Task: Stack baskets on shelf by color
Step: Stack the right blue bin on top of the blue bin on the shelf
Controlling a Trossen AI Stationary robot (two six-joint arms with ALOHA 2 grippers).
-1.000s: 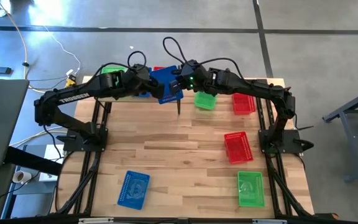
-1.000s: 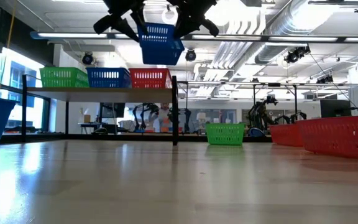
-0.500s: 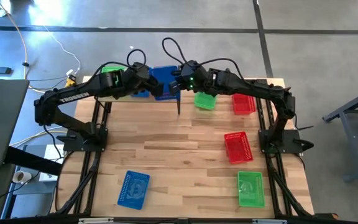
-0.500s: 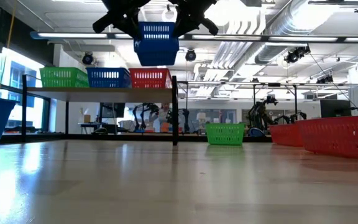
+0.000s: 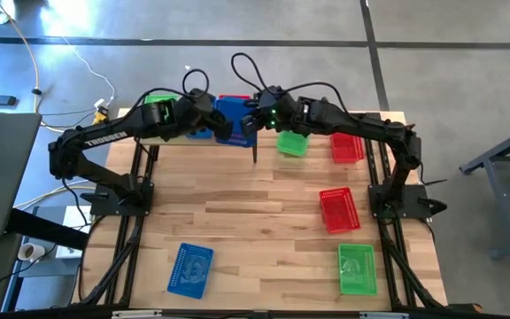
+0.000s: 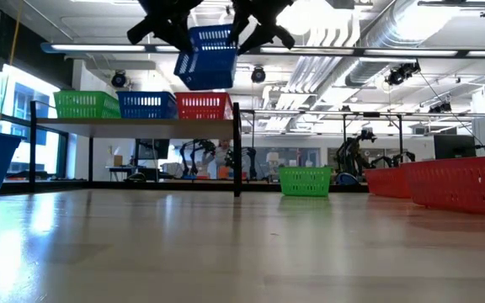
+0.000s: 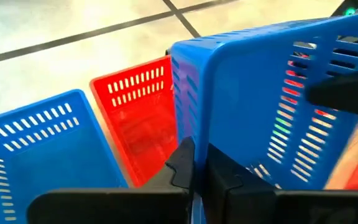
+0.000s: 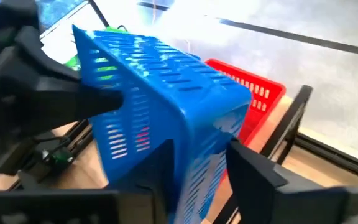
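A handover is under way above the shelf point(image 6: 141, 123) at the far edge of the table point(image 5: 255, 221). A second ago the left gripper point(image 7: 197, 171) stood open while the right gripper point(image 8: 194, 171) carried the blue basket point(image 6: 207, 57); now the left fingers point(image 7: 182, 163) are pinched tight on the basket's wall, and the right fingers point(image 8: 253, 168) have spread wide, straddling the wall without squeezing it. So the basket has passed to the left arm, which looks like the one to set it down. The basket has also tipped: a moment ago it hung nearly level, and now it leans, its left side lower in the low view and its open mouth still mostly upward. Its long axis runs roughly front to back, across the shelf. It hangs high in the air, above and a little right of the shelf's blue basket point(image 6: 147, 104), which sits between a green basket point(image 6: 86, 104) and a red basket point(image 6: 203, 105). It belongs on the blue one, and needs levelling first.
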